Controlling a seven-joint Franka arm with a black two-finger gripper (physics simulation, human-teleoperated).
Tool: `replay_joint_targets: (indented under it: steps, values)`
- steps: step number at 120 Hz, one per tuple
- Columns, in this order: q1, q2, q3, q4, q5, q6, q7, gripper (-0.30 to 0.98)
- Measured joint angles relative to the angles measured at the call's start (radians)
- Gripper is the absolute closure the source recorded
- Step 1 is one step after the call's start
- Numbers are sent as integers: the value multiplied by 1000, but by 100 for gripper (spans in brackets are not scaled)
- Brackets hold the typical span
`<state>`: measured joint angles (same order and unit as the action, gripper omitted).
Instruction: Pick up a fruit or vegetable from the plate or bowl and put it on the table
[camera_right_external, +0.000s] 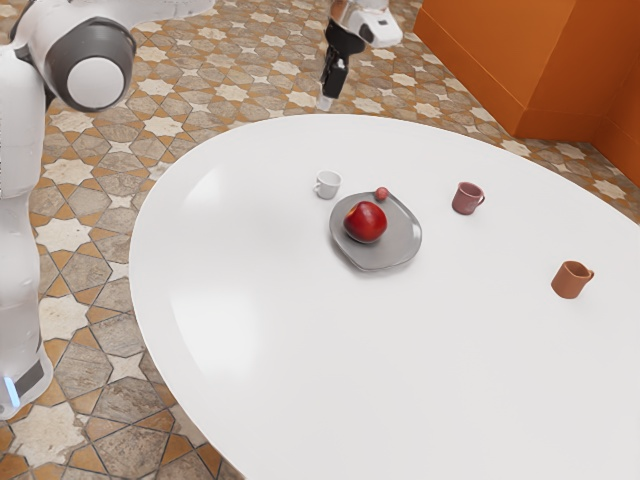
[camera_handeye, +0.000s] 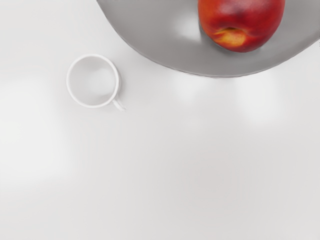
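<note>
- Fruit (camera_right_external: 366, 222), large and red with a yellow-orange patch around its hollow, sits on the grey plate (camera_right_external: 377, 256); we see it inside the rim, on the side nearer the white cup.
- Small red ball (camera_right_external: 382, 193) lies at the plate's far edge in the exterior view, near the fruit but apart from it; we cannot tell what it is.
- Plate rests flat on the white table (camera_right_external: 300, 370), its outline rounded with a blunt corner.
- White cup (camera_right_external: 328, 185) stands upright just beside the plate, its handle toward the exterior view's left; our wrist view looks down into its open top.
- Mauve mug (camera_right_external: 467, 198) stands upright near the plate, toward the exterior view's right, with its handle on that side too.
- Brown-orange mug (camera_right_external: 571, 280) stands upright well apart from the plate, farther toward the exterior view's right.
- Our gripper (camera_right_external: 326, 101) hangs raised by the table's far edge in the exterior view, well apart from the fruit; we cannot tell whether it is spread or pressed together.
- Patterned tile floor (camera_right_external: 85, 340) surrounds our table, and an orange wall (camera_right_external: 500, 60) rises beyond.
</note>
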<state>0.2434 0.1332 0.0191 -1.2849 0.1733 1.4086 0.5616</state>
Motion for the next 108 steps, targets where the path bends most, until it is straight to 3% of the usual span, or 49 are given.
replay_joint_targets:
  steps: [74, 108]
  values:
    - [3, 317, -3, 57, -17, 420, 288, 0]
    - [5, 420, 0, 134, -122, 514, 297, 0]
